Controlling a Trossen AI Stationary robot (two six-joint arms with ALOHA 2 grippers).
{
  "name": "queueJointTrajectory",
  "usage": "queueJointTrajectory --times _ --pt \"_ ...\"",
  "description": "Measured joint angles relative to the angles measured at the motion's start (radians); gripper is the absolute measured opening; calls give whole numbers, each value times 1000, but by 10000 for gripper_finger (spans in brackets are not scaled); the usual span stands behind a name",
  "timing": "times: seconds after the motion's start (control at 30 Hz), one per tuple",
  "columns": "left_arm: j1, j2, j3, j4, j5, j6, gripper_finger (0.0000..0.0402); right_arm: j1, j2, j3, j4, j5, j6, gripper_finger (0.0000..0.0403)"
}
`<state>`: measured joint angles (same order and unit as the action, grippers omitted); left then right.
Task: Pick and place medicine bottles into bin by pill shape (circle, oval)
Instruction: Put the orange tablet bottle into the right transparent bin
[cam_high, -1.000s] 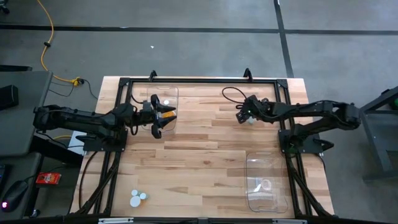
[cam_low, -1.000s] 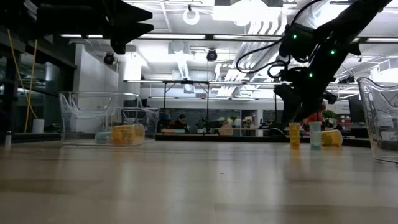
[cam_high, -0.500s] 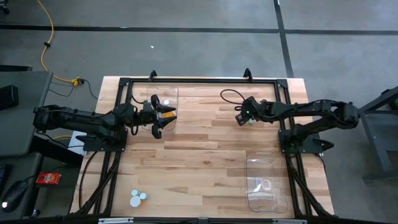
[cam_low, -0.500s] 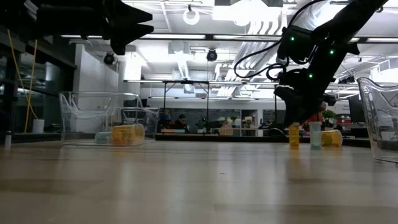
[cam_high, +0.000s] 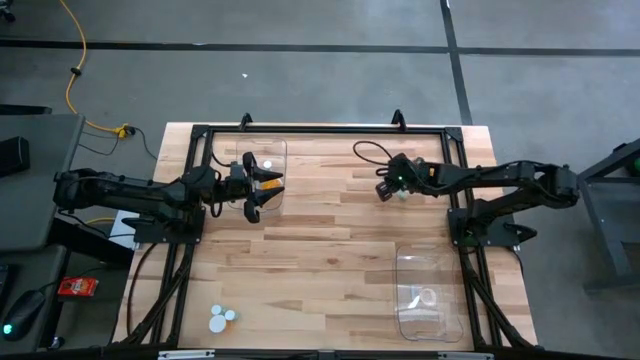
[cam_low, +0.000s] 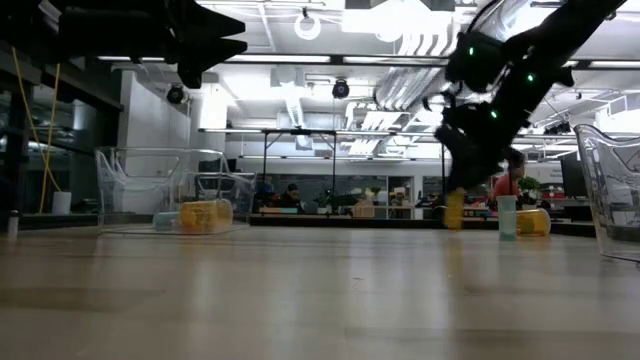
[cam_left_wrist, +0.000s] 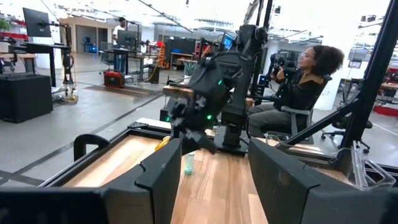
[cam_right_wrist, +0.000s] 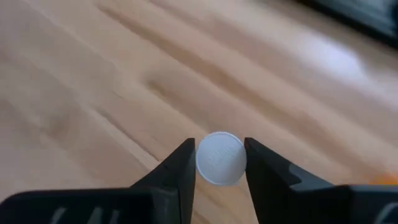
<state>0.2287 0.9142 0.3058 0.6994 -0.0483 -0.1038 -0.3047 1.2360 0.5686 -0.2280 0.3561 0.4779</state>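
Observation:
My right gripper (cam_right_wrist: 221, 163) is shut on an amber medicine bottle (cam_low: 454, 212) with a white cap, over the far right of the table (cam_high: 381, 192). A teal-tinted bottle (cam_low: 507, 216) stands just to its right, and another amber bottle (cam_low: 534, 222) lies on its side there. My left gripper (cam_high: 262, 185) hangs open and level over the clear left bin (cam_high: 268, 152), nothing between its fingers (cam_left_wrist: 214, 180). In that bin an amber bottle (cam_low: 205, 215) lies on its side. The clear right bin (cam_high: 430, 290) stands at the near right. My right gripper pinches the bottle between its two fingers at the round white cap (cam_right_wrist: 205, 158), one finger on each side. The fingers slant down from the table's right. The amber body (cam_low: 454, 218) hangs upright below them, just above the table.
Two or three white-capped bottles (cam_high: 220, 318) stand near the table's near left corner. A black frame rail (cam_high: 320, 130) runs along the far edge. Bare wood lies between the two bins. A person sits beyond the table's right side (cam_left_wrist: 305, 87).
My right gripper has taken hold of the standing amber bottle, raised it a little off the table and carried it toward the table's left, away from the teal bottle. The gripper has tipped slightly upward. My left gripper has kept still.

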Motion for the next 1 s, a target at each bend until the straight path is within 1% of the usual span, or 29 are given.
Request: queueJointTrajectory --times 0.1,0.23,0.3,0.5,0.67,1.0 --pt "0 0 0 0 0 0 174 50 -8 0 169 -28 -98 101" --pt "0 0 0 0 1 -1 174 122 -8 0 382 -140 -215 100" --pt "0 0 0 0 3 -1 174 158 -8 0 474 -173 -259 100" --pt "0 0 0 -19 15 -11 174 249 -8 0 679 -231 -381 99" --pt "0 0 0 -31 15 -16 174 292 -8 0 736 -236 -435 99" --pt "0 0 0 -31 15 -16 174 294 -8 0 739 -236 -435 99"
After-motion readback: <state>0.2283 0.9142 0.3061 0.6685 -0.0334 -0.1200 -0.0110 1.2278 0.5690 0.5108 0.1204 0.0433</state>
